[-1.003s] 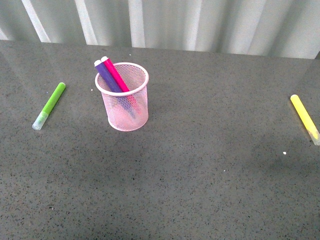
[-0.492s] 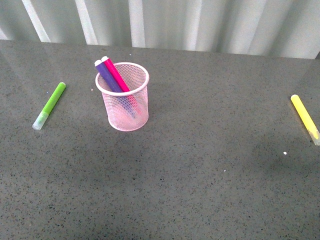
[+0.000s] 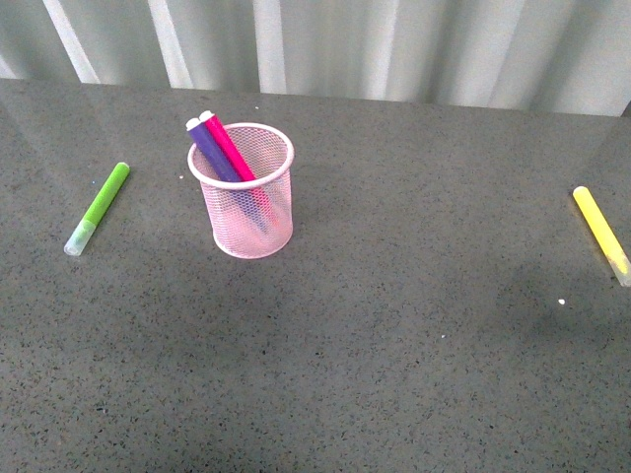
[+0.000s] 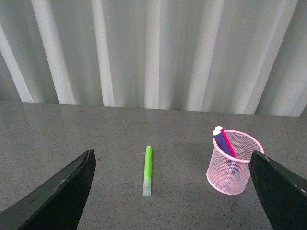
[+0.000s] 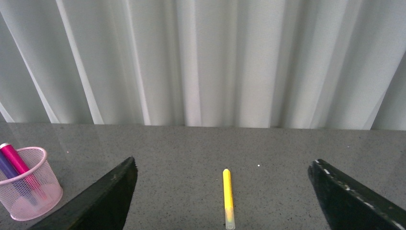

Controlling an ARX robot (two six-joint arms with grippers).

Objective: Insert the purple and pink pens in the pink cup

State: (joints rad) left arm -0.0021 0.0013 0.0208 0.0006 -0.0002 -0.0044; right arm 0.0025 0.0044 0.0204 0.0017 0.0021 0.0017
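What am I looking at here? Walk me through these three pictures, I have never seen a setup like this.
This is a two-armed robot at a grey table. The front picture is taken from its body, and neither arm shows there. The other two come from cameras on its wrists; the dark wedges at the bottom corners are the open fingers of the left gripper and the right gripper. Neither holds anything. A pink mesh cup stands on the table with a purple pen and a pink pen leaning inside it. A green marker lies to its left, a yellow marker far right.
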